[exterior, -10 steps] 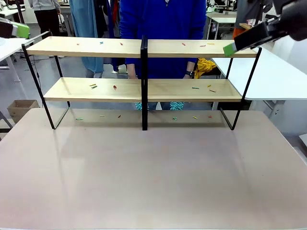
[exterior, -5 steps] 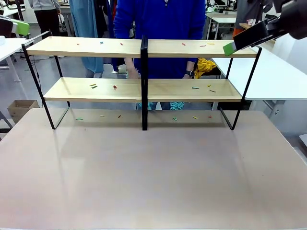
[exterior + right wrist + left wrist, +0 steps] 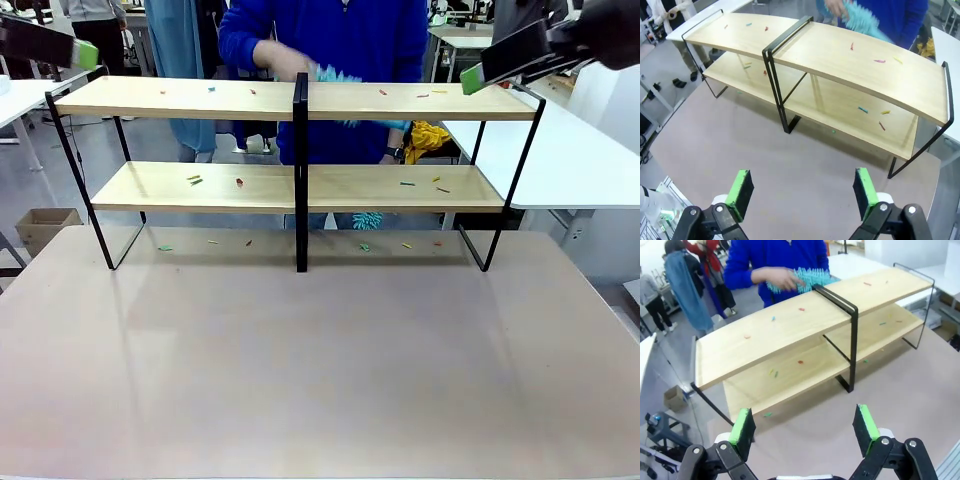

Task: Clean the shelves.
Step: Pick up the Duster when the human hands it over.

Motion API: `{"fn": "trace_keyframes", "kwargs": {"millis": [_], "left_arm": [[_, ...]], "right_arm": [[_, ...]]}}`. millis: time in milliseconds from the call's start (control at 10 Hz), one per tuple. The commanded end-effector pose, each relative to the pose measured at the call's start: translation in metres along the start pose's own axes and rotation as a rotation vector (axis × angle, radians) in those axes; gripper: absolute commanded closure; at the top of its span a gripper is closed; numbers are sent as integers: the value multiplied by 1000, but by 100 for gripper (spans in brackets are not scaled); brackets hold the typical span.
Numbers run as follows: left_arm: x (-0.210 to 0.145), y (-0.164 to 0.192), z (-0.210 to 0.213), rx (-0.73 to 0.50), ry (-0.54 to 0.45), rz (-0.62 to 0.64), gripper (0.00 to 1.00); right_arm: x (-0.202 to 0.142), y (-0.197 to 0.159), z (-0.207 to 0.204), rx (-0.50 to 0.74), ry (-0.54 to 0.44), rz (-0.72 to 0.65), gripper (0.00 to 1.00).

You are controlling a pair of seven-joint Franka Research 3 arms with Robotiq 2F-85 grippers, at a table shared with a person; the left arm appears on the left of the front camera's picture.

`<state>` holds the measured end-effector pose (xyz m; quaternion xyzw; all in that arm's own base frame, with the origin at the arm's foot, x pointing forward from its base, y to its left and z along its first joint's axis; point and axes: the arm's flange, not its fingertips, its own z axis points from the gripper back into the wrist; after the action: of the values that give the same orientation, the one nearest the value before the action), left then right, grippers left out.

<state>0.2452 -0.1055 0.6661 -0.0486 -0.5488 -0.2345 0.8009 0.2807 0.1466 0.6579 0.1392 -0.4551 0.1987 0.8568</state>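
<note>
left tool (image 3: pixel 804 421): wide open, empty | right tool (image 3: pixel 802 187): wide open, empty | shelves (image 3: pixel 200 98): coloured scraps (image 3: pixel 195 180) on boards | person's hand (image 3: pixel 777 279): holds teal duster (image 3: pixel 814 277) at top board

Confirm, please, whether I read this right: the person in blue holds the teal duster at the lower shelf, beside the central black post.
Not quite: the teal duster is at the top shelf, not the lower one, beside the central black post, as the left wrist view shows.

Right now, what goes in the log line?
shelves: bits on boards | person's hand: holds teal duster at top board | jaws: both open, empty
</note>
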Motion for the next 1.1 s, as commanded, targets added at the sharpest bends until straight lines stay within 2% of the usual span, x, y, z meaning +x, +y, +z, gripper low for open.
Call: {"fn": "trace_keyframes", "kwargs": {"millis": [0,200,500,700,1000], "left_arm": [[0,9,8,8,-16,0,0],[0,-1,-2,-5,3,-1,0],[6,-19,-17,133,95,-23,0],[8,-22,-25,169,125,-38,0],[5,-19,-30,221,145,-11,0]], "right_arm": [[0,-5,4,10,2,7,0],[0,0,-1,0,2,3,0],[12,34,-36,-123,51,0,0],[24,46,-52,-224,50,1,0],[26,53,-65,-291,47,-13,0]]}}
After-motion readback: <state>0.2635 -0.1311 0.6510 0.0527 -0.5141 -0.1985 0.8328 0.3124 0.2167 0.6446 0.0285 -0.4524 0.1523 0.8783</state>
